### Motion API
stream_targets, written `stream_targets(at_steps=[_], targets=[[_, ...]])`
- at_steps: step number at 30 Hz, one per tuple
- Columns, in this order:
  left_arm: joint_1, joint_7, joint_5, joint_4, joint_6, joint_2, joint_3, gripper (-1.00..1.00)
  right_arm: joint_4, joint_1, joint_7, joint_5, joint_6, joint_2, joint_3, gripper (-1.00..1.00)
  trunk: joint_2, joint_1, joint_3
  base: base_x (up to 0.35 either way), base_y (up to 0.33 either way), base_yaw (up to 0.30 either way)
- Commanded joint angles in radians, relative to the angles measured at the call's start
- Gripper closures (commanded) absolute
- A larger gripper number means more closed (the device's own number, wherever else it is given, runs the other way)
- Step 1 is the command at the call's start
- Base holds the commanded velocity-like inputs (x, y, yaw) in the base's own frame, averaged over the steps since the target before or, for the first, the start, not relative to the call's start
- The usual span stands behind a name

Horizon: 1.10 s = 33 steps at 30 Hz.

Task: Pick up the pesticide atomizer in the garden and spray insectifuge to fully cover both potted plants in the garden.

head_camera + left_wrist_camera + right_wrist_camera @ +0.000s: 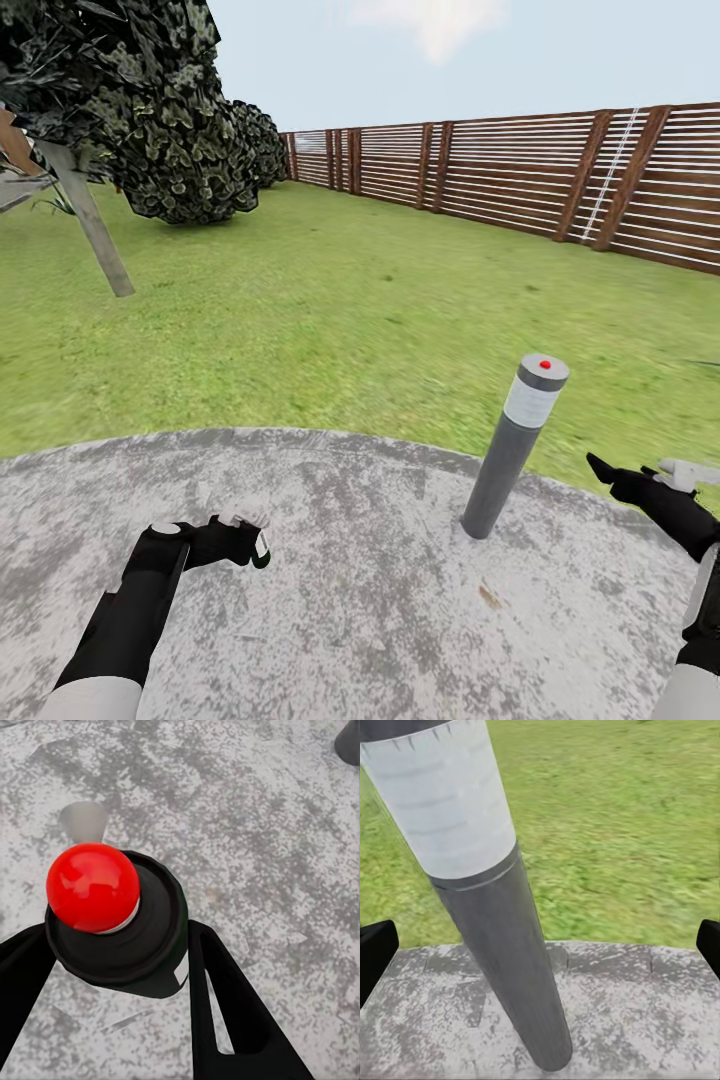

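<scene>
My left gripper (243, 537) is shut on the pesticide atomizer (261, 551), a dark green bottle held low over the grey patio (360, 610). In the left wrist view the atomizer (146, 945) sits between the two black fingers (225, 1005), its round red cap (92, 886) facing the camera. My right gripper (645, 470) hangs open at the right edge of the patio, its fingers spread wide and holding nothing. The right gripper (540, 945) points at a grey bollard. The potted plants are out of view.
A grey bollard (510, 455) with a white band and red top stands on the patio rim, close in front of the right gripper; it leans across the right wrist view as bollard (495, 930). Beyond lie lawn (350, 300), a brown slatted fence (520, 170), dark bushes (170, 130) and a slanted grey post (92, 225).
</scene>
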Motion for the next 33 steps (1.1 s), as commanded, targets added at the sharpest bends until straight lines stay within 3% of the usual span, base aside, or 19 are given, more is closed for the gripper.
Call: stream_targets(at_steps=[1,4,8,22,33], targets=[[-0.001,-0.008,-0.006,-0.001,0.005,-0.001,0.002,1.0,-0.002,-0.001,0.009,0.009,0.003,0.013,-0.003,-1.0,0.0,0.0,-0.001,0.002,0.001,0.0],[-0.001,-0.008,-0.006,-0.001,0.005,-0.001,0.002,1.0,-0.002,0.001,0.011,0.01,0.003,0.063,-0.003,-1.0,0.0,0.0,-0.001,0.0,0.0,0.0],[-0.001,-0.008,-0.005,-0.001,0.005,-0.001,0.002,1.0,-0.001,0.001,0.01,0.01,0.003,0.081,-0.003,-1.0,0.0,0.0,-0.001,0.0,0.0,0.0],[-0.001,-0.009,-0.004,-0.002,0.005,-0.019,-0.001,1.0,0.012,0.001,0.009,0.011,0.003,0.084,-0.002,-1.0,0.0,0.0,-0.001,-0.255,0.0,0.009],[-0.001,-0.009,-0.004,-0.002,0.005,-0.019,-0.001,1.0,0.019,0.001,0.008,0.012,0.003,0.085,0.001,-1.0,0.0,0.0,-0.001,-0.05,0.0,0.198]])
